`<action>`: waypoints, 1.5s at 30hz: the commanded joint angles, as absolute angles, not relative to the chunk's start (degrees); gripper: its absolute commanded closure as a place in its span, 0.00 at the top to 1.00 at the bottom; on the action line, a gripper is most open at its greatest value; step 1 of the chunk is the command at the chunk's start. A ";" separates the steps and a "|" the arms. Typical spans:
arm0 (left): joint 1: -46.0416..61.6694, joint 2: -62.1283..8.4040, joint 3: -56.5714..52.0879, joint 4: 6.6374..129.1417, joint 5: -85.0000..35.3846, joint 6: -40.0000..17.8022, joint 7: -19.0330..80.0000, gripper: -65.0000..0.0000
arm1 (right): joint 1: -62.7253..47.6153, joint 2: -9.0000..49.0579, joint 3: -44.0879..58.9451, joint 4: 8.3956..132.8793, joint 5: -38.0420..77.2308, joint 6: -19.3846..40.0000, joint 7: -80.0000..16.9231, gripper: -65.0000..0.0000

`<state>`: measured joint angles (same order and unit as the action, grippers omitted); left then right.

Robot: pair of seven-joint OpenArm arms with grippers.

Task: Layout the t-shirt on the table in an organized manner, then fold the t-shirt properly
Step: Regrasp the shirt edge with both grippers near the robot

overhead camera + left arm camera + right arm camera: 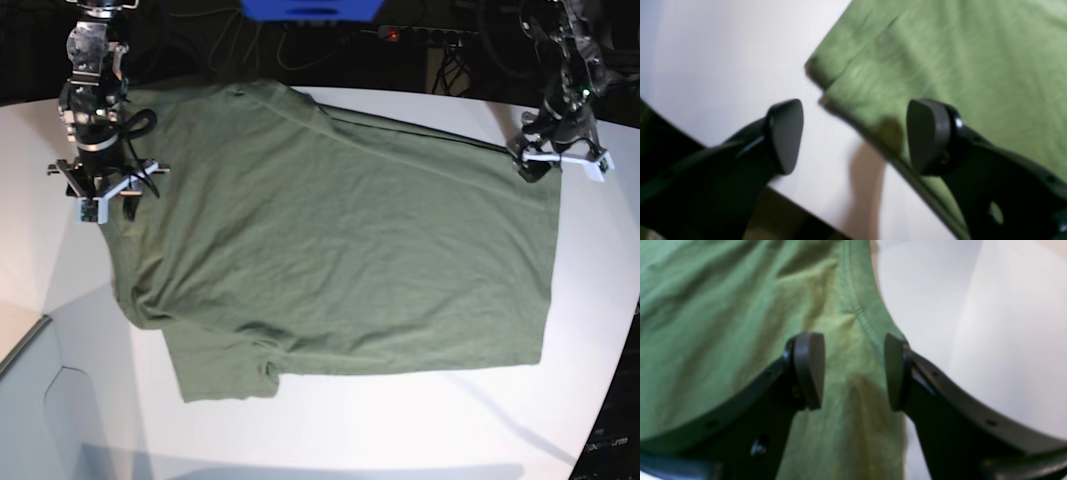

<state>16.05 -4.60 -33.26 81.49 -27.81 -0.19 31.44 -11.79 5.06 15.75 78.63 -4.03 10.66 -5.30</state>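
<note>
Olive-green cotton t-shirt [340,240] lies spread on the smooth white table [420,420], its long axis running between the two arms. Left gripper [855,136] hangs open straddling a hem corner, right gripper [854,371] open over the opposite stitched edge; neither holds cloth.

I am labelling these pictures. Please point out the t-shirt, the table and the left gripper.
t-shirt [340,250], base view, middle of the body.
table [400,420], base view, bare white top near the front.
left gripper [855,136], left wrist view, midway between its fingertips.
</note>
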 commanded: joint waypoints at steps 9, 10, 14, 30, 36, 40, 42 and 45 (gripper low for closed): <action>14.46 -5.23 -33.63 80.92 -28.00 -0.31 30.46 0.49 | -11.91 5.76 15.96 79.69 -3.56 10.59 -3.82 0.45; 14.46 -5.23 -33.63 80.92 -28.00 -0.31 30.46 0.45 | -11.91 5.76 15.96 79.69 -3.56 10.59 -3.82 0.45; 14.46 -5.23 -33.63 80.92 -28.00 -0.31 30.46 0.40 | -12.00 5.76 15.96 79.60 -3.56 10.59 -3.82 0.45; 14.90 -5.23 -33.71 81.71 -28.53 -0.31 30.46 0.00 | -12.26 5.85 15.96 79.69 -3.65 10.59 -3.82 0.45; 16.92 -4.70 -33.71 86.99 -28.53 -0.22 30.55 0.00 | -14.37 5.23 17.80 81.45 -3.56 10.59 -4.00 0.45; 19.38 -3.30 -33.80 93.32 -28.62 -0.04 30.81 0.00 | -17.54 4.97 18.33 84.62 -3.56 10.59 -4.26 0.46; 21.32 -2.77 -33.80 96.57 -28.62 -0.04 30.81 0.00 | -19.12 4.97 18.42 85.49 -3.56 10.59 -4.26 0.51; 24.31 -1.98 -33.80 101.14 -28.62 0.04 30.81 0.00 | -21.93 4.97 18.51 85.67 -3.56 10.59 -4.26 0.60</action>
<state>23.99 -1.83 -33.56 99.96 -28.49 0.19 31.79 -21.98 4.58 18.11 84.73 -3.95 10.68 -5.54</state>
